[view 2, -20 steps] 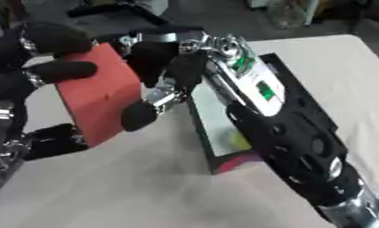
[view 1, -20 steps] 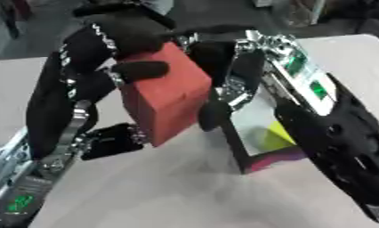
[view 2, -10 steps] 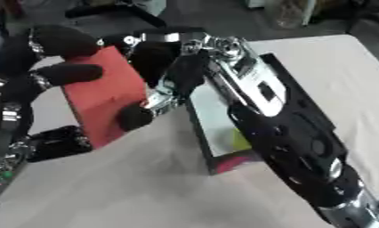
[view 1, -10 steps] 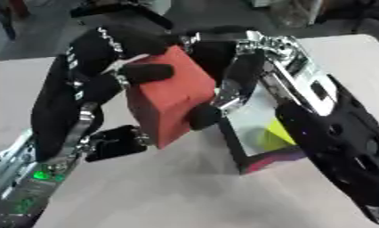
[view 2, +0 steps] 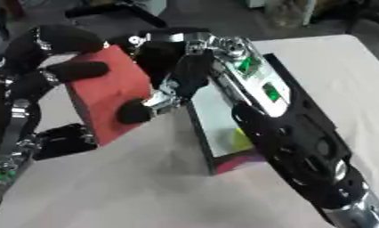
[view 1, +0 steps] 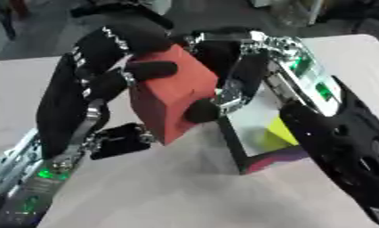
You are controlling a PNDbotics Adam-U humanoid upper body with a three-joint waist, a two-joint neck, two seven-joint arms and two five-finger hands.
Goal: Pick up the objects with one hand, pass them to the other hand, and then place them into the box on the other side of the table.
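Two black robot hands meet around one red roughly cubic block (view 1: 173,100) above the pale table top (view 1: 161,191), and we describe them from the near edge to the far one. Nearest to us, the left forearm rises from the lower left corner, with small green lights on it. Higher up, the left hand (view 1: 107,80) is curled round the block: one dark fingertip (view 1: 150,70) lies across the upper left face of the block, and another part of the hand shows below the block at its lower left. The block is held up in the air, left of the box. It has no clear long axis, and it sits between the two hands.

The right hand (view 2: 173,87) comes from the right side and bends down to the block. One rounded dark fingertip (view 1: 200,111) presses on the lower right face of the block, so this hand also has its fingers closed on the block.

Just right of the block, an open box with dark walls (view 1: 231,142) stands on the table, partly hidden under the right arm. Inside we see a pale floor and something yellow-green (view 1: 280,131); we cannot tell what it is. A purple-red patch shows at its near lower side.
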